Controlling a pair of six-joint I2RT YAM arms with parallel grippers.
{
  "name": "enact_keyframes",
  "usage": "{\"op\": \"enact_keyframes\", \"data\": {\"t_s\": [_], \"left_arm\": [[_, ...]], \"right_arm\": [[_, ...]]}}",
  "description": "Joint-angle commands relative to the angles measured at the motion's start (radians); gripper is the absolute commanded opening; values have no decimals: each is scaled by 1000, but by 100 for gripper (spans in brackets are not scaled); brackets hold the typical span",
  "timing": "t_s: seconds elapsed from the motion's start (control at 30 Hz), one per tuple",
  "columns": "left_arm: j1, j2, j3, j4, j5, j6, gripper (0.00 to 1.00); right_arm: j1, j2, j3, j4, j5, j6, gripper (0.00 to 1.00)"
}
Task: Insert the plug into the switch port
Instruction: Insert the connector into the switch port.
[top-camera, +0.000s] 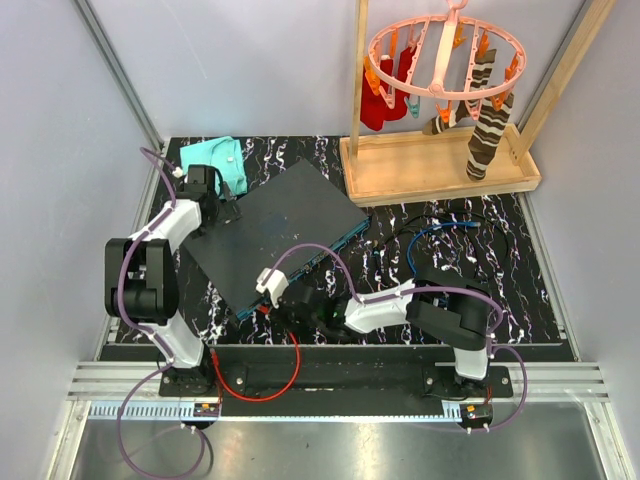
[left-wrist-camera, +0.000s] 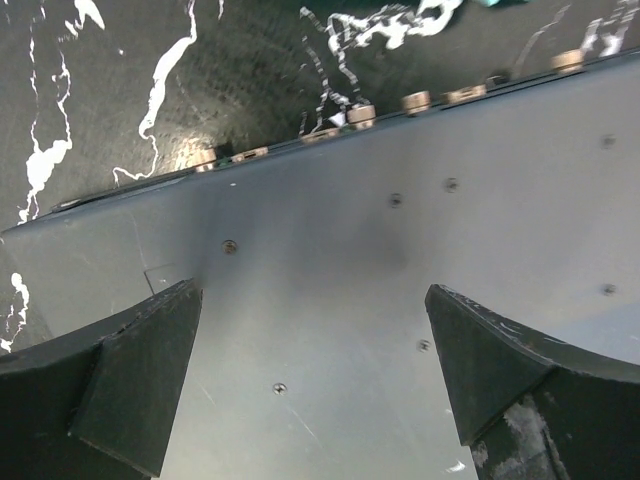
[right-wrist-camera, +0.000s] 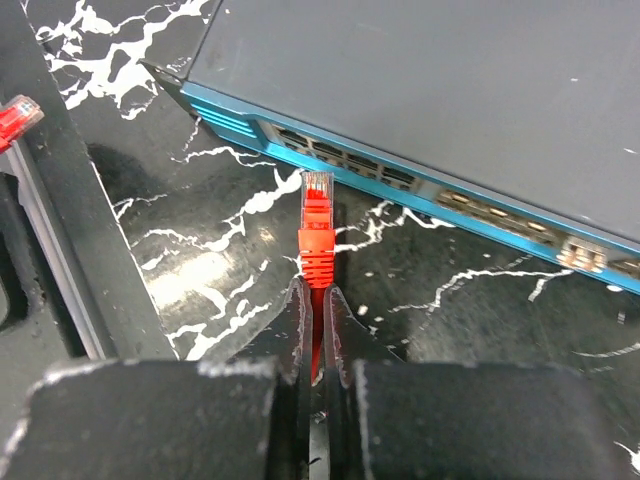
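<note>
Switch (top-camera: 285, 235) housing, dark grey and flat, lies turned at an angle in the middle of the black marbled bench (top-camera: 540, 290). Its teal port edge faces about 5 o'clock in the top view, towards the right arm. The right end effector (right-wrist-camera: 318, 300) is clamped shut on the red plug (right-wrist-camera: 316, 235), pinching the ribbed boot between its 2 fingers. The plug's clear tip points to 12 o'clock in the right wrist view. That tip sits just beside the teal face, below the row of sockets and not inside any of them; whether it touches the face cannot be told. The plug's red cable (top-camera: 270, 385) loops back to 6 o'clock over the arms' base rail. The left end effector (left-wrist-camera: 310, 295) stands with its jaws spread wide and nothing between them. It hangs over the switch's grey lid close to the rear edge, at about 10 o'clock of the housing in the top view; whether its fingers rest on the lid cannot be told. A folded teal cloth (top-camera: 222, 160) lies at 11 o'clock of the switch. A wooden stand (top-camera: 440, 165) sits at 1 o'clock, with socks (top-camera: 488, 125) clipped to a pink hanger ring (top-camera: 445, 50) above it. A blue cable (top-camera: 440, 232) curls on the bench at 3 o'clock.
</note>
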Motion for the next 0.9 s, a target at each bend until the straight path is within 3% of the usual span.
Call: {"op": "enact_keyframes", "data": {"t_s": [0.0,0.33,0.87], "left_arm": [[10,10,13,24,-19,10,99],[20,38,-2,21,-23,-20,99],[23,48,-8,18,2,-37,99]], "right_arm": [[17,29,53,20,26,51,0],[18,88,123,9,-3,112,0],[23,74,144,-10,112,143,0]]}}
